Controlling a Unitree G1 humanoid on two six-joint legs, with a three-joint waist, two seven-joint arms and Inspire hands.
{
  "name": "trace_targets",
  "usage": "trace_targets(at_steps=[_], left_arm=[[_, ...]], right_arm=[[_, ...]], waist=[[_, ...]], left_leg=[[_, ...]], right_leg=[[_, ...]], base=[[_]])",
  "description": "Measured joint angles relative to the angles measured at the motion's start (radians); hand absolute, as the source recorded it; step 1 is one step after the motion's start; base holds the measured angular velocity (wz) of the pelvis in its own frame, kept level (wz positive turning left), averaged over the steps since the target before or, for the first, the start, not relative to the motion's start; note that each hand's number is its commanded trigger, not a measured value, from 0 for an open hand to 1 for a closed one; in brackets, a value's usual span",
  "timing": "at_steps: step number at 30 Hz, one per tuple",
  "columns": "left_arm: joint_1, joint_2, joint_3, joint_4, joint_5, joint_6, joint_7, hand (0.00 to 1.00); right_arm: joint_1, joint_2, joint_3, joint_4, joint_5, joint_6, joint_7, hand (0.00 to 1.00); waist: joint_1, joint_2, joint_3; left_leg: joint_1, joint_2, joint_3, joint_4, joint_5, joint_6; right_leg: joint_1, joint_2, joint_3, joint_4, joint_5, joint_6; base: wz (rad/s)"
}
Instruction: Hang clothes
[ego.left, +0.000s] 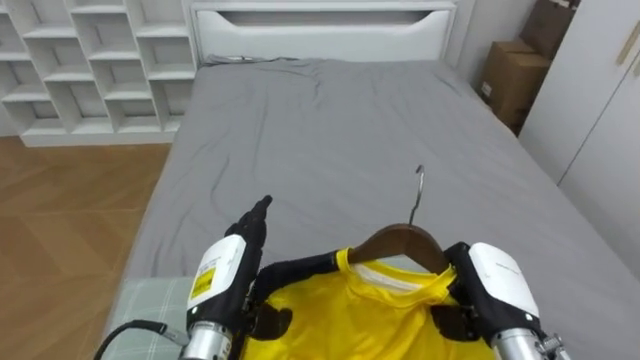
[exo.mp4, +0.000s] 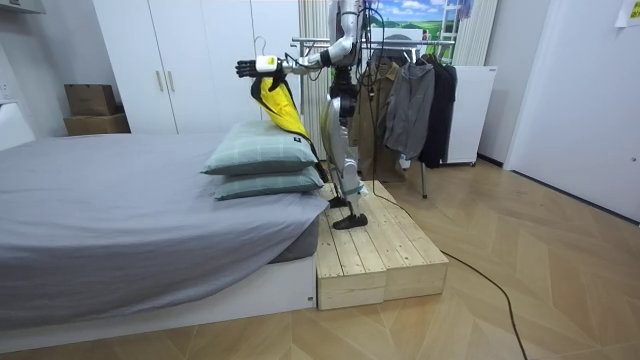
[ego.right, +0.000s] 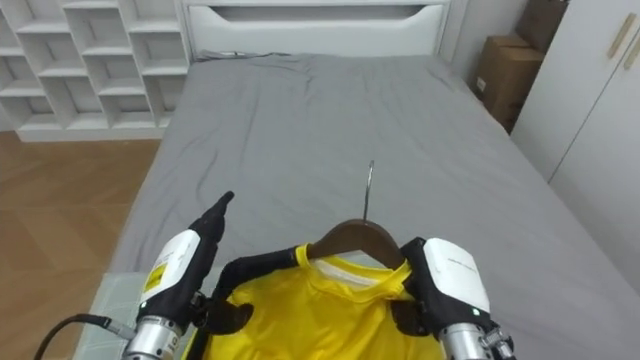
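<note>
1. Yellow shirt with black sleeves (ego.left: 370, 310) hangs on a brown wooden hanger with a metal hook (ego.left: 402, 243), collar round the hanger, up between both hands over the grey bed (ego.left: 330, 130).
2. Left hand (ego.left: 232, 268): fingers straight, open, pointing ahead; the shirt's black shoulder lies just beside them.
3. Right hand (ego.left: 497, 280): back upward at the other shoulder; its fingers are closed.
</note>
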Motion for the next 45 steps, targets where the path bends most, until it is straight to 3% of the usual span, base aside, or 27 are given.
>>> trace_targets(at_steps=[8,11,13,15,17,18,19,20,21,22,23,25,26,28,30,32,33,35,36,37,38,39,40,41,42,44,45], left_arm=[[0.034,0.0,0.047,-0.002,-0.002,0.0,0.014,0.0],[0.04,0.001,0.055,-0.003,-0.002,0.0,0.014,0.0],[0.055,0.001,0.059,-0.003,0.013,-0.001,0.013,0.0],[0.075,0.0,0.073,-0.002,0.025,-0.002,0.013,0.0],[0.09,-0.006,0.097,-0.002,0.026,-0.001,0.013,0.0],[0.096,-0.006,0.113,-0.002,0.025,0.001,0.013,0.0],[0.099,-0.002,0.117,-0.002,0.026,0.003,0.016,0.0],[0.099,-0.002,0.114,-0.002,0.025,0.005,0.016,0.0],[0.098,-0.002,0.112,-0.003,0.024,0.01,0.018,0.0],[0.096,-0.001,0.111,-0.003,0.024,0.014,0.017,0.0],[0.096,-0.006,0.107,-0.003,0.022,0.014,0.016,0.0],[0.094,-0.02,0.091,-0.003,-0.009,0.013,0.016,0.0],[0.091,-0.019,0.091,-0.002,-0.016,0.014,0.016,0.0],[0.083,-0.019,0.092,-0.002,-0.021,0.017,0.015,0.0],[0.072,-0.019,0.09,0.001,-0.028,0.019,0.014,0.0],[0.067,-0.016,0.09,0.0,-0.059,0.019,0.013,0.0],[0.067,-0.008,0.091,0.001,-0.088,0.019,0.014,0.0],[0.067,-0.002,0.091,0.002,-0.137,0.018,0.016,0.0],[0.067,-0.006,0.09,0.01,-0.167,0.017,0.019,0.0],[0.068,-0.013,0.089,0.021,-0.188,0.013,0.022,0.0],[0.068,-0.016,0.086,0.027,-0.197,0.011,0.024,0.0],[0.064,-0.017,0.068,0.039,-0.217,0.002,0.037,0.0],[0.061,-0.019,0.054,0.041,-0.233,-0.004,0.045,0.0],[0.062,-0.026,0.043,0.044,-0.233,-0.01,0.051,0.0],[0.061,-0.027,0.036,0.047,-0.233,-0.012,0.06,0.0],[0.063,-0.03,0.013,0.056,-0.242,-0.013,0.094,0.0],[0.065,-0.032,0.011,0.056,-0.241,-0.013,0.102,0.0]], right_arm=[[0.063,-0.023,-0.058,0.002,0.036,0.001,-0.047,1.0],[0.08,-0.031,-0.058,0.004,0.053,0.002,-0.047,1.0],[0.092,-0.031,-0.058,0.016,0.072,0.001,-0.047,1.0],[0.095,-0.03,-0.057,0.036,0.072,0.001,-0.047,1.0],[0.094,-0.027,-0.057,0.038,0.056,0.0,-0.047,1.0],[0.094,-0.024,-0.056,0.038,0.049,-0.002,-0.047,1.0],[0.094,-0.024,-0.055,0.038,0.049,-0.002,-0.046,1.0],[0.093,-0.024,-0.053,0.038,0.049,-0.001,-0.046,1.0],[0.086,-0.024,-0.044,0.038,0.047,0.0,-0.046,1.0],[0.087,-0.024,-0.037,0.041,0.037,0.001,-0.046,1.0],[0.088,-0.022,-0.035,0.05,0.033,0.003,-0.046,1.0],[0.091,-0.019,-0.021,0.081,0.028,0.015,-0.045,1.0],[0.086,-0.018,-0.015,0.089,0.027,0.013,-0.046,1.0],[0.072,-0.003,-0.005,0.131,0.025,0.008,-0.045,1.0],[0.069,0.01,-0.005,0.143,0.029,0.008,-0.034,1.0],[0.065,0.017,0.007,0.138,0.023,0.008,-0.018,1.0],[0.061,0.016,0.025,0.12,0.019,0.008,-0.006,1.0],[0.048,0.016,0.044,0.094,0.015,0.007,-0.003,1.0],[0.044,0.013,0.058,0.076,0.003,0.007,-0.003,1.0],[0.042,0.012,0.063,0.063,-0.014,0.0,-0.004,1.0],[0.041,0.013,0.063,0.059,-0.018,-0.002,-0.004,1.0],[0.039,0.012,0.063,0.051,-0.018,-0.001,-0.006,1.0],[0.034,0.011,0.063,0.044,-0.014,-0.001,-0.007,1.0],[0.034,0.009,0.063,0.037,-0.012,-0.001,-0.007,1.0],[0.031,0.008,0.063,0.036,-0.013,-0.001,-0.007,1.0],[0.016,0.001,0.066,0.036,-0.025,-0.006,-0.008,1.0],[0.012,-0.003,0.068,0.035,-0.031,-0.008,-0.008,1.0]], waist=[[0.0,-0.001,-0.0008],[0.002,-0.014,-0.0012],[0.004,-0.029,-0.0081],[0.029,-0.033,-0.0089],[0.056,-0.033,-0.0081],[0.059,-0.034,-0.0075],[0.073,-0.032,-0.0063],[0.085,-0.031,-0.0059],[0.094,-0.025,-0.0016],[0.088,-0.009,0.0071],[0.082,-0.005,0.0099],[0.074,-0.006,0.0035],[0.067,-0.007,0.0064],[0.025,0.012,0.0075],[0.011,0.015,0.0077],[0.002,0.019,0.009],[0.009,0.02,0.009],[0.015,0.031,0.0117],[0.014,0.037,0.0127],[0.018,0.039,0.0117],[0.017,0.039,0.0117],[0.013,0.033,0.0123],[0.01,0.02,0.0188],[0.021,0.008,0.0177],[0.026,0.006,0.0174],[0.048,0.0,0.0156],[0.058,0.001,0.0145]], left_leg=[[0.005,0.002,0.02,0.002,-0.004,0.005],[0.001,0.001,0.049,0.003,-0.004,0.005],[0.008,0.008,0.089,0.003,-0.01,0.008],[0.029,0.025,0.153,0.008,-0.029,0.003],[0.037,0.049,0.241,0.034,-0.057,-0.004],[0.037,0.07,0.296,0.055,-0.071,-0.007],[0.045,0.089,0.378,0.072,-0.083,-0.014],[0.048,0.096,0.421,0.077,-0.09,-0.017],[0.049,0.111,0.483,0.102,-0.114,-0.021],[0.048,0.136,0.529,0.136,-0.146,-0.026],[0.049,0.148,0.553,0.152,-0.156,-0.031],[0.063,0.158,0.641,0.205,-0.197,-0.052],[0.066,0.162,0.654,0.222,-0.205,-0.058],[0.056,0.206,0.661,0.277,-0.22,-0.081],[0.059,0.218,0.685,0.296,-0.219,-0.089],[0.058,0.246,0.685,0.357,-0.218,-0.09],[0.053,0.277,0.674,0.439,-0.216,-0.088],[0.035,0.323,0.619,0.567,-0.196,-0.061],[0.015,0.34,0.567,0.649,-0.15,-0.036],[-0.016,0.337,0.491,0.714,-0.083,-0.02],[-0.034,0.324,0.447,0.735,-0.067,-0.019],[-0.064,0.293,0.383,0.744,-0.074,-0.022],[-0.085,0.249,0.348,0.722,-0.079,-0.026],[-0.1,0.197,0.303,0.675,-0.089,-0.021],[-0.105,0.169,0.272,0.643,-0.102,-0.027],[-0.126,0.062,0.115,0.5,-0.13,-0.033],[-0.129,0.049,0.094,0.464,-0.13,-0.033]], right_leg=[[-0.01,0.003,0.015,0.015,-0.002,0.002],[-0.039,0.003,0.036,0.045,-0.006,0.004],[-0.057,0.015,0.065,0.047,-0.004,0.004],[-0.063,0.022,0.052,0.047,0.01,0.0],[-0.096,0.015,-0.039,0.07,0.029,-0.01],[-0.118,0.007,-0.126,0.083,0.04,-0.024],[-0.133,-0.011,-0.277,0.082,0.06,-0.055],[-0.141,-0.018,-0.345,0.079,0.07,-0.073],[-0.152,-0.028,-0.451,0.081,0.082,-0.093],[-0.173,-0.035,-0.5,0.116,0.072,-0.077],[-0.188,-0.045,-0.511,0.158,0.05,-0.055],[-0.228,-0.155,-0.519,0.305,-0.025,-0.055],[-0.234,-0.158,-0.521,0.308,-0.035,-0.057],[-0.244,-0.122,-0.527,0.3,-0.044,-0.088],[-0.26,-0.1,-0.517,0.308,-0.055,-0.108],[-0.266,-0.071,-0.514,0.315,-0.069,-0.126],[-0.263,-0.057,-0.513,0.328,-0.092,-0.139],[-0.26,-0.019,-0.456,0.347,-0.114,-0.156],[-0.249,0.006,-0.409,0.349,-0.121,-0.163],[-0.237,0.022,-0.361,0.345,-0.126,-0.167],[-0.233,0.025,-0.34,0.343,-0.127,-0.167],[-0.232,0.026,-0.3,0.34,-0.129,-0.166],[-0.233,0.027,-0.254,0.336,-0.13,-0.163],[-0.236,0.029,-0.211,0.324,-0.127,-0.158],[-0.236,0.034,-0.188,0.316,-0.123,-0.152],[-0.237,0.051,-0.092,0.301,-0.11,-0.146],[-0.237,0.059,-0.066,0.298,-0.107,-0.144]], base=[[-0.06],[-0.28],[-0.41],[-0.96],[-1.32],[-1.46],[-1.6],[-1.83],[-1.58],[-1.33],[-0.95],[-0.95],[-0.87],[-0.48],[-0.46],[-0.77],[-1.2],[-1.23],[-1.14],[-1.08],[-0.93],[-0.75],[-0.92],[-0.81],[-0.93],[-1.14],[-1.31]])
